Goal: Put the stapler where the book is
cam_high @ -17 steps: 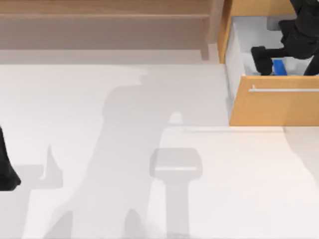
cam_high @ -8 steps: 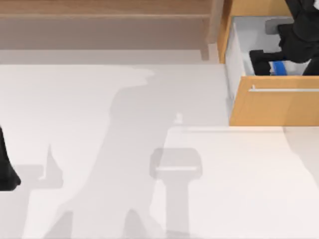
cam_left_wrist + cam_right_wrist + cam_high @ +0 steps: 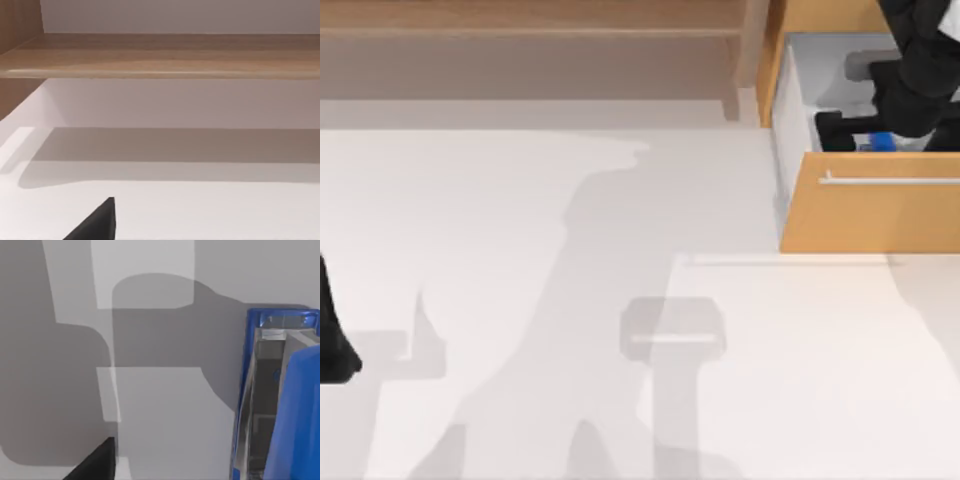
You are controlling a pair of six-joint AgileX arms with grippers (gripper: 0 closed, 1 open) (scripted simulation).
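Note:
The stapler (image 3: 882,141) shows as a small blue patch inside the open wooden drawer (image 3: 870,215) at the table's back right, mostly covered by my right arm. My right gripper (image 3: 855,135) is down inside the drawer, open, with one dark finger (image 3: 834,130) left of the stapler. In the right wrist view the blue stapler (image 3: 280,405), with its grey metal inside showing, lies on the drawer's pale floor, apart from the one dark fingertip (image 3: 100,460). The book is out of view. My left arm (image 3: 332,340) is parked at the table's left edge.
A low wooden shelf (image 3: 530,50) runs along the back of the table, and the left wrist view faces this shelf (image 3: 160,55). The drawer front with its metal handle (image 3: 890,180) juts out over the white tabletop (image 3: 620,230).
My right gripper has sunk deeper into the drawer and shifted slightly toward the front, covering more of the stapler. The stapler and the left arm have stayed put.

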